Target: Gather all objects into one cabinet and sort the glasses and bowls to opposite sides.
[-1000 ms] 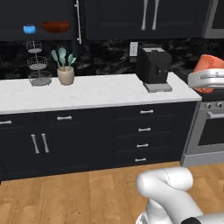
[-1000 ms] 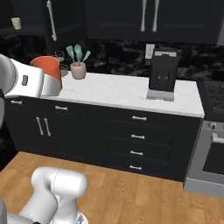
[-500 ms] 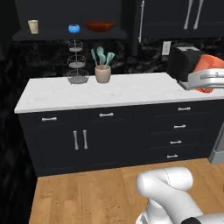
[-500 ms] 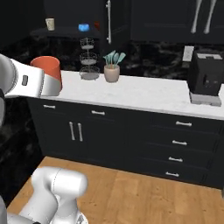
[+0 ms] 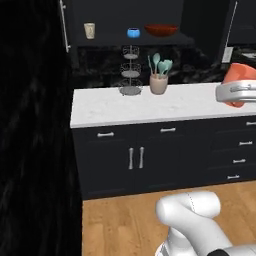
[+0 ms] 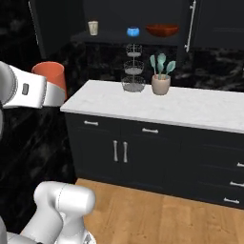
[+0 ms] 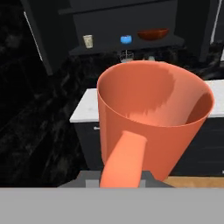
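Cabinet door (image 5: 64,25): stands open at the left of the cabinet (image 6: 128,35), its pale bar handle facing the room; the dark shelf is clear to reach from the front.
Beige cup (image 6: 93,27): upright at the left end of the shelf. Judged light, stiff and smooth; take it across the straight wall, low on the body.
Blue bowl (image 6: 133,31): near the shelf's middle, well apart from the beige cup. Judged small and light; the rounded side would slip, so the rim is the better hold.
Red-brown bowl (image 6: 163,30): at the right end, just beside the blue bowl. Judged too wide to span; pinch the rim only.
Wire basket stand (image 5: 131,71): on the counter (image 5: 190,106) below the shelf, with the utensil pot (image 5: 158,82) just beside it on the right.
Orange-red cup (image 7: 153,113): carried in front of the hand, mouth up, empty, with a handle-like tab toward the camera. Judged rigid, light and smooth-walled.
Gripper (image 5: 239,93): clamped on the orange-red cup; the fingertips show on either side of its handle-like tab.
Placement: judged to belong at the left, beside the beige cup, away from the bowls.
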